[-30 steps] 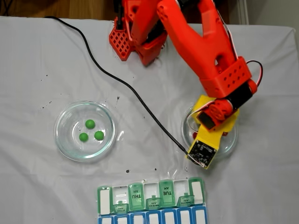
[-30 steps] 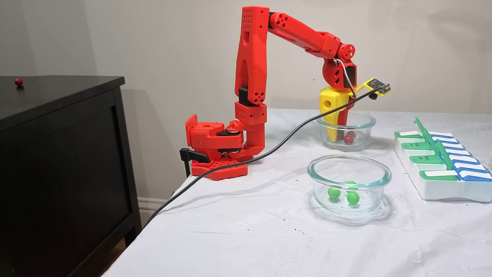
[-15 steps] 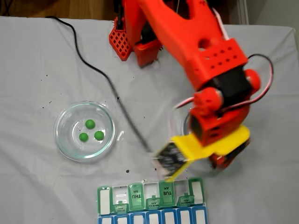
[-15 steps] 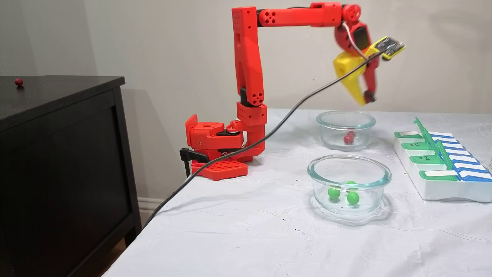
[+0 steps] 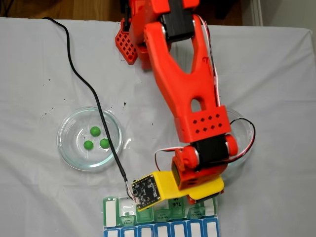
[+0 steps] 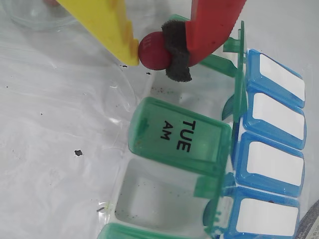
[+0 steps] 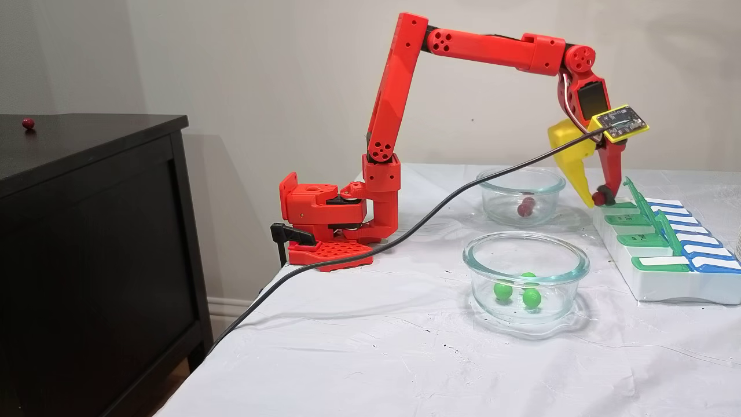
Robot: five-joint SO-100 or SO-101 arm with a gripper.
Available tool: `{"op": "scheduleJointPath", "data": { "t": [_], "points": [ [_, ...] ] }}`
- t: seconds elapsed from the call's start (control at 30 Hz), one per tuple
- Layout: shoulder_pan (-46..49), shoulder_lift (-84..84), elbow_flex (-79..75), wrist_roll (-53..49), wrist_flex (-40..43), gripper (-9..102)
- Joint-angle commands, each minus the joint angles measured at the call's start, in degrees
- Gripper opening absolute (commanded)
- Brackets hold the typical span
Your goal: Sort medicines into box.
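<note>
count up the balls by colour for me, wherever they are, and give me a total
Green balls: 3, all in the near glass dish.
Red balls: 4 — one held in the claw, two in the far dish, one on the black cabinet.
Total: 7

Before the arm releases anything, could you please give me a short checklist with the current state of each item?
1. Grip on the pill: ok. The gripper is shut on the dark red ball, pinched between the yellow finger and the black pad.
2. Position over the pill organiser: ok. The gripper hangs at its far end in a fixed view.
3. Open compartment directly under the ball: cannot tell. The TUE AM lid is closed; an open compartment lies beside it.
4. Remaining red balls in the far glass dish: ok.
5. Green balls in their dish: ok, three.
</note>
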Motion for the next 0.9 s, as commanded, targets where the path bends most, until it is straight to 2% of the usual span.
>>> {"op": "scheduleJointPath", "data": {
  "t": [0.0,0.17,0.43,0.47,0.53,0.63,0.8,0.87],
  "points": [
    [-1.05,1.67,-6.42,0.09,-1.67,0],
    [-0.62,0.79,-9.14,0.09,-1.76,0],
    [1.14,-1.93,-10.02,-0.62,-7.12,0],
    [1.49,-2.72,-10.9,-1.32,-7.29,3],
    [2.11,-4.13,-13.18,-2.46,-5.71,16],
    [2.37,-4.04,-14.85,-2.81,-2.46,25],
    [1.41,-0.09,-12.48,-2.9,-0.7,30],
    [0.44,2.99,-10.81,-3.6,0.97,27]
  ]
}}
